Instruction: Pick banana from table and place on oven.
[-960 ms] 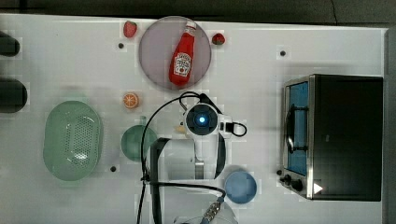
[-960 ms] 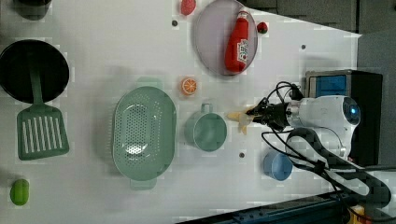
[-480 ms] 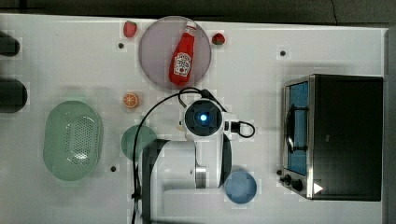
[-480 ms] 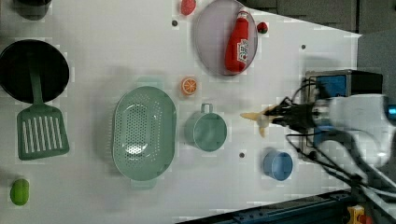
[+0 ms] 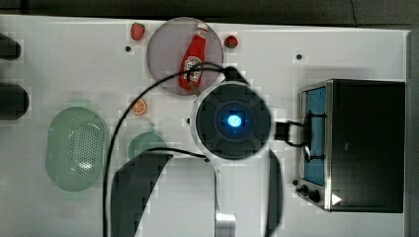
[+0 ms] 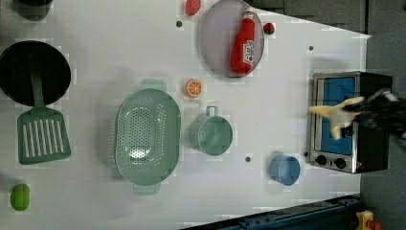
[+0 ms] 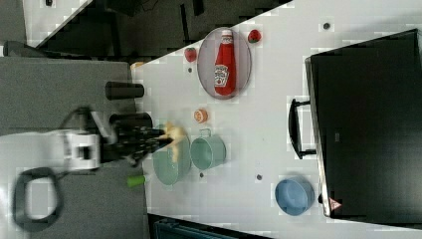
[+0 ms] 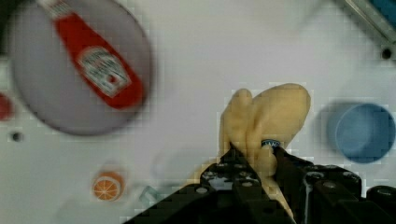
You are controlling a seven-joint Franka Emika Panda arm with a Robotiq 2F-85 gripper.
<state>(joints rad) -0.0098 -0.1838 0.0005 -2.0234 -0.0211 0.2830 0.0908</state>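
My gripper [image 8: 254, 150] is shut on the pale yellow banana [image 8: 268, 119], which sticks out past the fingertips. In the left view the banana [image 6: 329, 111] and gripper [image 6: 356, 108] hang in the air, lined up with the blue glass door of the oven [image 6: 372, 153]. In the right view the gripper [image 7: 161, 135] holds the banana [image 7: 175, 134] well above the white table [image 7: 268, 114], far from the oven [image 7: 368, 124]. The top view has the arm's wrist [image 5: 233, 121] raised near the camera, to the top view's left of the oven [image 5: 368, 143].
A ketchup bottle [image 6: 243, 43] lies on a grey plate [image 6: 215, 38]. An orange slice [image 6: 194, 88], green cup [image 6: 213, 135], green colander [image 6: 146, 136] and blue bowl [image 6: 285, 169] stand on the table. A spatula [image 6: 40, 134] and black pan [image 6: 21, 62] sit at the left view's left.
The arm has risen and carried the banana toward the oven, to the left view's right. In the top view the wrist has grown much larger. The grip has held.
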